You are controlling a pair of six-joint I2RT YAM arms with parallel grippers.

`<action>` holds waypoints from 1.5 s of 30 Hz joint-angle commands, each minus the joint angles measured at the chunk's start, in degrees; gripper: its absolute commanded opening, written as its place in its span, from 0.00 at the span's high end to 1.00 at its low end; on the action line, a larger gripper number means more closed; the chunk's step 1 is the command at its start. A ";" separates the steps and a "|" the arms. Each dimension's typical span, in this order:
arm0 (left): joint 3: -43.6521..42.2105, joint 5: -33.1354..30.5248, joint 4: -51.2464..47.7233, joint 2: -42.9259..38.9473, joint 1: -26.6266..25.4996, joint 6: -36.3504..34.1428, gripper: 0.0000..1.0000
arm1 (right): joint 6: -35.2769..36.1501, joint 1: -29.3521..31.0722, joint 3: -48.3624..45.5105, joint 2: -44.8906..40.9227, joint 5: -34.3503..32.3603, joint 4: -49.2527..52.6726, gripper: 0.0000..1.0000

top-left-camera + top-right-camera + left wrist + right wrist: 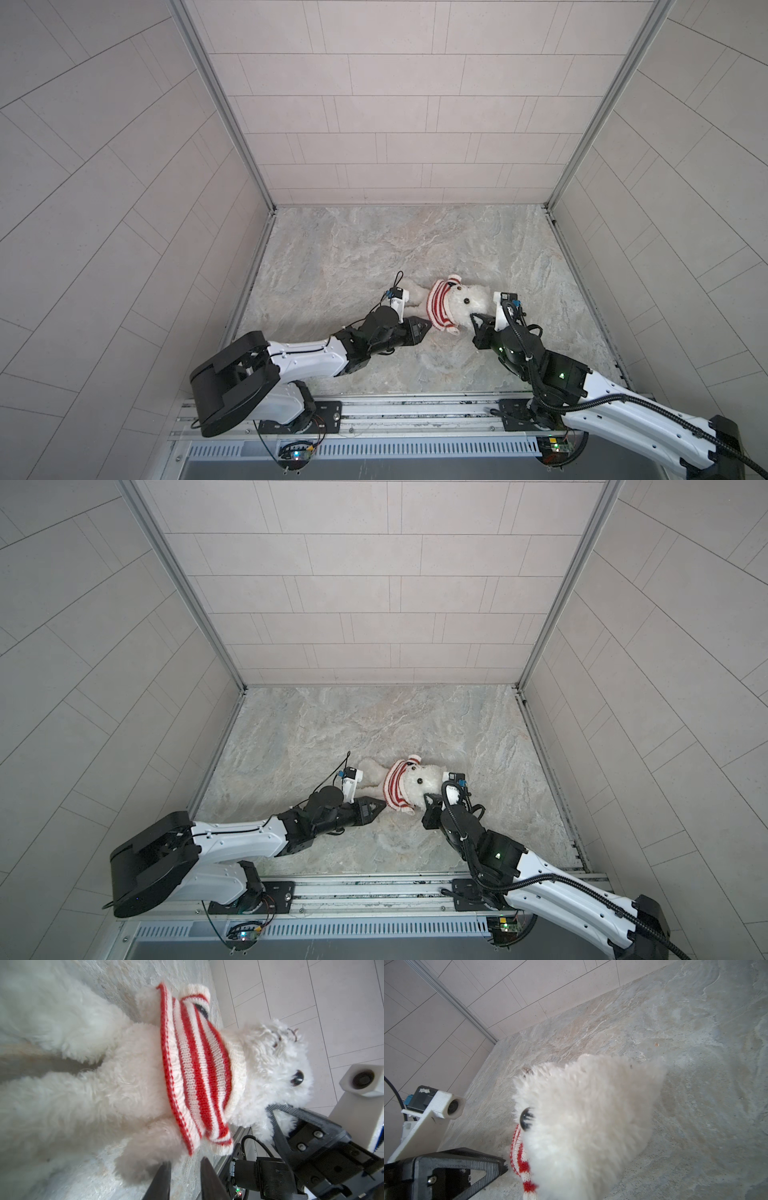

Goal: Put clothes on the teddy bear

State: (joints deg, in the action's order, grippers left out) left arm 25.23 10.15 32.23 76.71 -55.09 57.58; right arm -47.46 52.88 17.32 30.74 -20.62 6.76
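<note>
You had a teddy bear [128, 1076] of long, fluffy white plush; its bead eye [297, 1080] was glossy black. Its sweater [197, 1068] was matt red-and-white knitted yarn, ribbed at the hem. Your tabletop [374, 249] looked like veined grey-beige stone, smooth, with low sheen. The walls [395, 104] were matt pale tile-pattern panels, the corner posts [220, 104] brushed metal. The right gripper [270, 1110] was matt black plastic, finely ridged; the left wrist camera housing [444, 1105] was white layered plastic.
</note>
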 commanded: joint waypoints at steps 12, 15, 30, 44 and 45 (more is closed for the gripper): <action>6.55 2.57 7.22 9.58 1.30 2.21 0.73 | -1.32 0.82 -0.41 -0.76 -1.61 -2.29 1.00; 6.94 3.15 9.24 11.00 1.36 2.59 0.75 | -1.23 0.82 -0.67 -1.19 -1.83 -2.09 1.00; 4.76 4.17 10.38 7.06 1.56 2.59 0.95 | -0.35 0.82 -1.55 -4.11 -3.55 0.79 1.00; -1.36 4.17 -5.80 -3.04 1.21 -2.00 1.00 | 1.06 0.82 -1.22 -9.94 -8.01 7.13 1.00; -2.25 4.09 -6.64 -3.14 1.18 -2.20 1.00 | 1.02 0.82 -1.22 -10.26 -8.17 7.45 1.00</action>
State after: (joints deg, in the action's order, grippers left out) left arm 25.50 14.37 32.49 74.63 -53.78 57.82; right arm -46.57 53.63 15.77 21.63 -24.62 12.12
